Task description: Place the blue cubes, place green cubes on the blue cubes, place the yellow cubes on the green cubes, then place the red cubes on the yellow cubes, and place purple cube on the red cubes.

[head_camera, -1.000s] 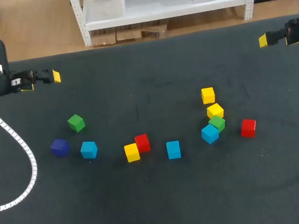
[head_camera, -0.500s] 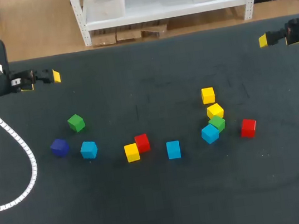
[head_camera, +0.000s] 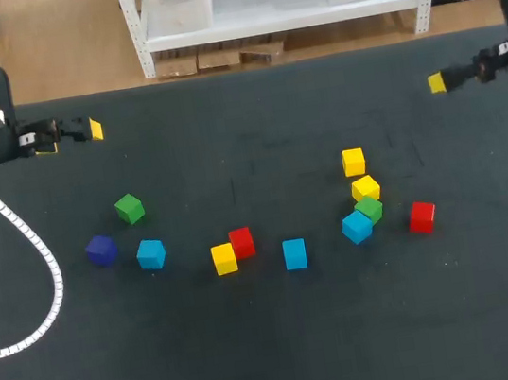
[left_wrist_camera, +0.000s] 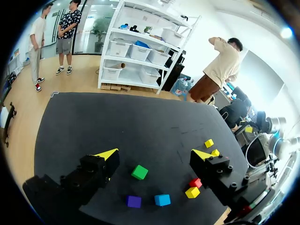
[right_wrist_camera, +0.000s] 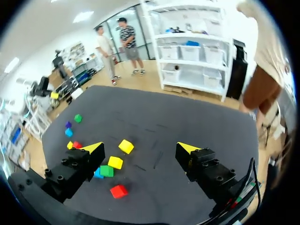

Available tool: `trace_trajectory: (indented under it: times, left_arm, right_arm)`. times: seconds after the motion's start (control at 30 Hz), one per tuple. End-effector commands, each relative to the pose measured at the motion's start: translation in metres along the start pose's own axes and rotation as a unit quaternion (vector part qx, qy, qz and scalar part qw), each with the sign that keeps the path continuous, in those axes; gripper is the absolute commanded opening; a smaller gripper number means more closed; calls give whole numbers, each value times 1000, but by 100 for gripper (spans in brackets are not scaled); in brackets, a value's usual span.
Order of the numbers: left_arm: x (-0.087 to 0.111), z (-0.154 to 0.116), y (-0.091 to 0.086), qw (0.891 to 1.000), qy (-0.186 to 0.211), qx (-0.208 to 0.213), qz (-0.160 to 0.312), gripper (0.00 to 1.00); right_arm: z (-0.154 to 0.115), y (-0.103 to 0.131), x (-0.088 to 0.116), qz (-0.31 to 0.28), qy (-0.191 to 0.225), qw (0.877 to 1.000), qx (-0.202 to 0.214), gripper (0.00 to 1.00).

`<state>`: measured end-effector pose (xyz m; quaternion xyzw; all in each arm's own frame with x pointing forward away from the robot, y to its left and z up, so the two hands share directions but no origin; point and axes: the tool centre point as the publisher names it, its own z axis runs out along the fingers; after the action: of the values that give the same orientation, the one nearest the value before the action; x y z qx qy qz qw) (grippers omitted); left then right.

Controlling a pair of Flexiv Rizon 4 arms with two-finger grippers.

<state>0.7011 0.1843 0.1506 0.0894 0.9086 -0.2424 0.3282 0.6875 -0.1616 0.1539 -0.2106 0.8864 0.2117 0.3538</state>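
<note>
Loose cubes lie in a band across the dark table. At the left are a green cube [head_camera: 129,209], the purple cube [head_camera: 101,250] and a blue cube [head_camera: 151,254]. In the middle a yellow cube [head_camera: 224,258] touches a red cube [head_camera: 242,242], with a blue cube [head_camera: 294,254] beside them. At the right a blue cube [head_camera: 356,227], a green cube [head_camera: 369,207] and a yellow cube [head_camera: 365,189] huddle together. Another yellow cube [head_camera: 353,162] and a red cube [head_camera: 422,216] lie near them. My left gripper [head_camera: 87,131] [left_wrist_camera: 154,154] hovers open at the far left and holds nothing. My right gripper [head_camera: 439,82] [right_wrist_camera: 139,148] is open at the far right.
A white ribbed cable [head_camera: 22,234] trails from my left arm across the table's left side. The table's far edge [head_camera: 292,60] runs just beyond both grippers. The near half of the table [head_camera: 287,347] holds no cubes.
My right gripper has shifted slightly inward and toward the cubes. The left arm and all cubes are where they were.
</note>
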Motion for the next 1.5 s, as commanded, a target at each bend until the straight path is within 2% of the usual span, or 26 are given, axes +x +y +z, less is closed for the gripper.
trace_trajectory:
  times: [0.03, 0.13, 0.17, 0.27, 0.37, 0.5, 0.57, 0.7, 0.83, 0.9, 1.0, 1.5]
  left_arm:
    - [0, 0, 1, 1000, 0, 1, 0, 100]
    - [0, 0, 1, 1000, 0, 1, 0, 100]
    - [0, 0, 1, 1000, 0, 1, 0, 100]
    - [0, 0, 1, 1000, 0, 1, 0, 100]
    - [0, 0, 1, 1000, 0, 1, 0, 100]
    - [0, 0, 1, 1000, 0, 1, 0, 100]
    - [0, 0, 1, 1000, 0, 1, 0, 100]
    - [0, 0, 1, 1000, 0, 1, 0, 100]
    - [0, 0, 1, 1000, 0, 1, 0, 100]
    - [0, 0, 1, 1000, 0, 1, 0, 100]
    - [0, 0, 1, 1000, 0, 1, 0, 100]
    - [0, 0, 1, 1000, 0, 1, 0, 100]
  right_arm:
    - [-3, 7, 4, -79, -4, 994, -78, 100]
    - [-4, 19, 9, -158, 9, 980, -123, 100]
    - [-5, 22, 9, -181, 9, 976, -124, 100]
    - [-6, 32, 12, -241, 22, 956, -164, 100]
    - [-8, 43, 18, -301, 42, 927, -220, 100]
    - [-6, 59, 32, -371, 77, 888, -260, 100]
    - [-5, 65, 37, -391, 90, 874, -273, 100]
    - [-1, 78, 53, -448, 122, 831, -306, 100]
    - [3, 86, 61, -490, 146, 799, -317, 100]
    - [4, 88, 62, -504, 154, 786, -322, 100]
    - [4, 89, 61, -516, 161, 776, -324, 100]
    - [5, 89, 60, -516, 165, 776, -322, 100]
